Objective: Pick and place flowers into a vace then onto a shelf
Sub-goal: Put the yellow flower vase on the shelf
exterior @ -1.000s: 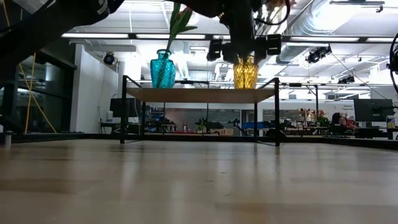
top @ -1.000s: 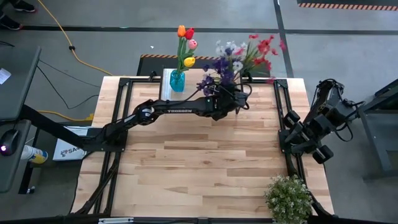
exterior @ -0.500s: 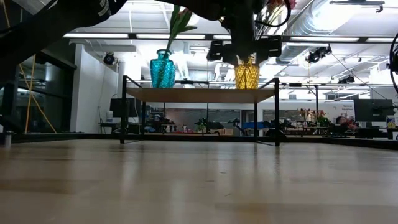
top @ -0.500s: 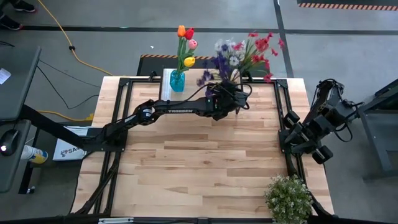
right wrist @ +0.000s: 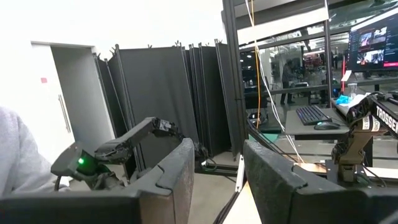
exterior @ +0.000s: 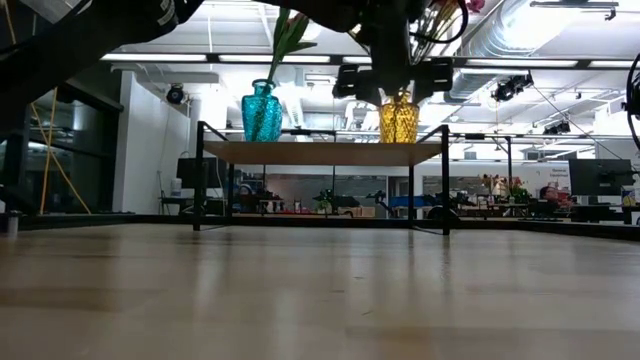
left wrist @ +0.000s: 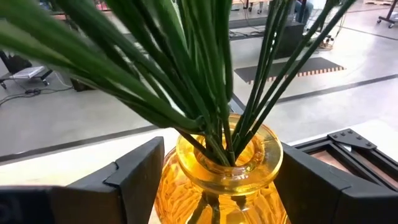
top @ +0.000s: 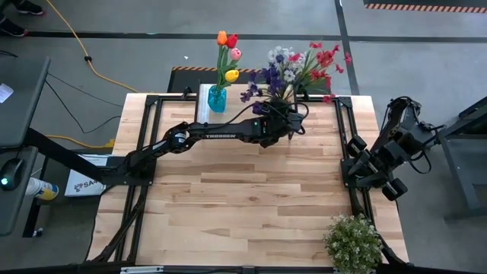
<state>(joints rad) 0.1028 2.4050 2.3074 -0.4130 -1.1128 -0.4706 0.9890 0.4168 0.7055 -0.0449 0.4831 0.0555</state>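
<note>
Yellow vase (left wrist: 221, 174) with the red, purple and white sprays (top: 293, 70) stands on the shelf (exterior: 322, 151) at the far edge of the counter (top: 251, 198). From my left wrist camera I see the left gripper (left wrist: 217, 180) around its body: one of the fingers (left wrist: 134, 180) stands on each side of the glass, spread apart, with a visible gap to the vase on both sides, so nothing is clamped. In the left wrist view the green stems rise from the vase mouth and fan outward between and above the fingers. In the low view the vase base rests on the shelf top, near its right end. Blue vase (exterior: 262, 113) with the tulips (top: 228, 53) stands on the same shelf toward the other end, well apart from the left gripper. Right gripper (right wrist: 214, 180) waits off the counter's right edge, its fingers parted and holding nothing. Potted plant (top: 352, 242) sits at the counter's near right corner.
</note>
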